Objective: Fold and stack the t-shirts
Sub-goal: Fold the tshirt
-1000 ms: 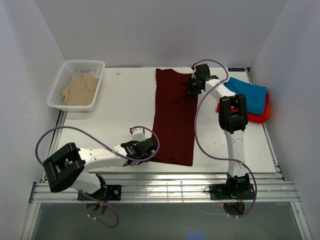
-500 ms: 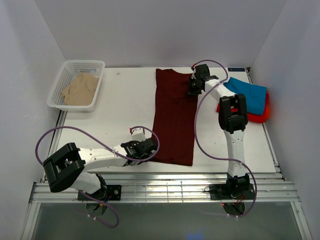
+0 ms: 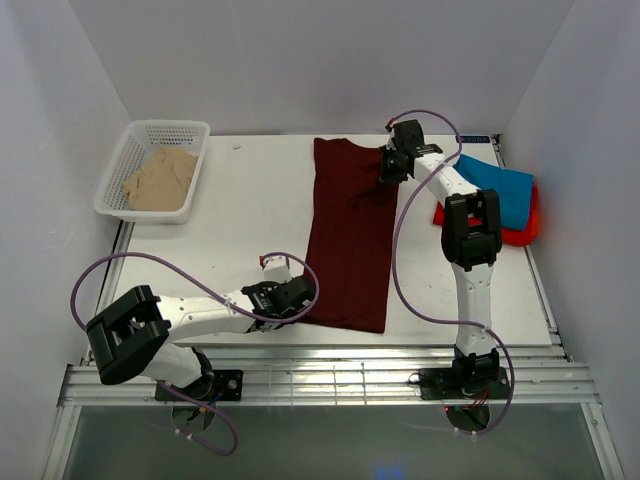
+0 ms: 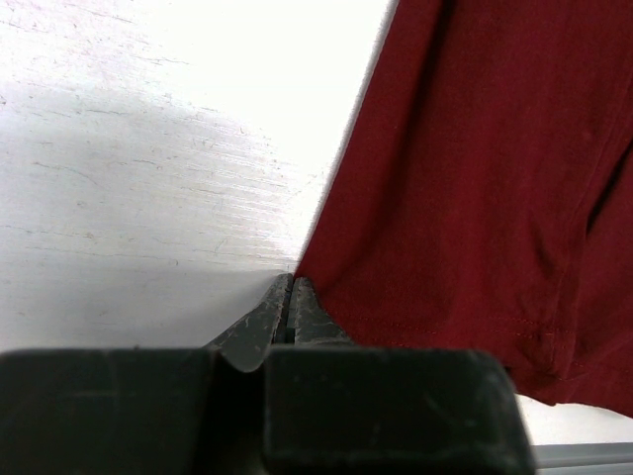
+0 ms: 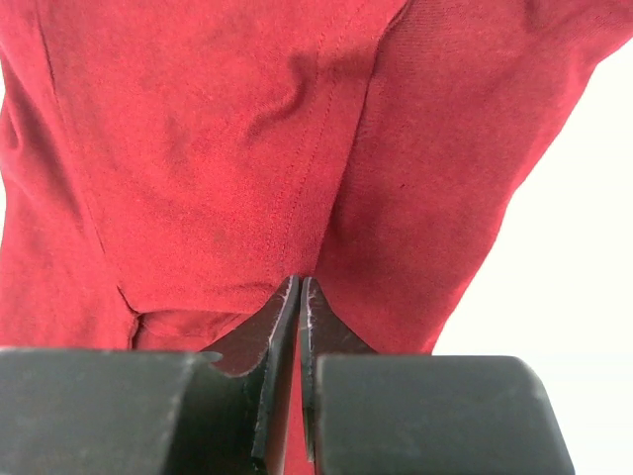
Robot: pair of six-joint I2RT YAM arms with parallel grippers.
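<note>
Okay, maroon t-shirt [image 3: 348, 240]: we see one, soft matte knit, a long narrow rectangle lying flat mid-table [image 3: 240, 230].
Left gripper [image 3: 304, 304]: clenched on its near left hem corner.
Right gripper [image 3: 388, 168]: clamped on its far right edge, cloth puckered.
Others: we count three. The teal-blue t-shirt [image 3: 495, 188] lies atop the red-orange t-shirt [image 3: 522, 236], and the beige t-shirt [image 3: 160, 178] is crumpled in one white mesh basket [image 3: 168, 125].

the maroon t-shirt [image 3: 350, 240] is showing as soft, matt knit cloth with stitched seams and hems. the white counter [image 3: 250, 220] is looking matt and finely scratched, the left end effector [image 4: 290, 289] is showing dark, scuffed, matt plastic, and the basket [image 3: 114, 172] is showing white plastic mesh.
</note>
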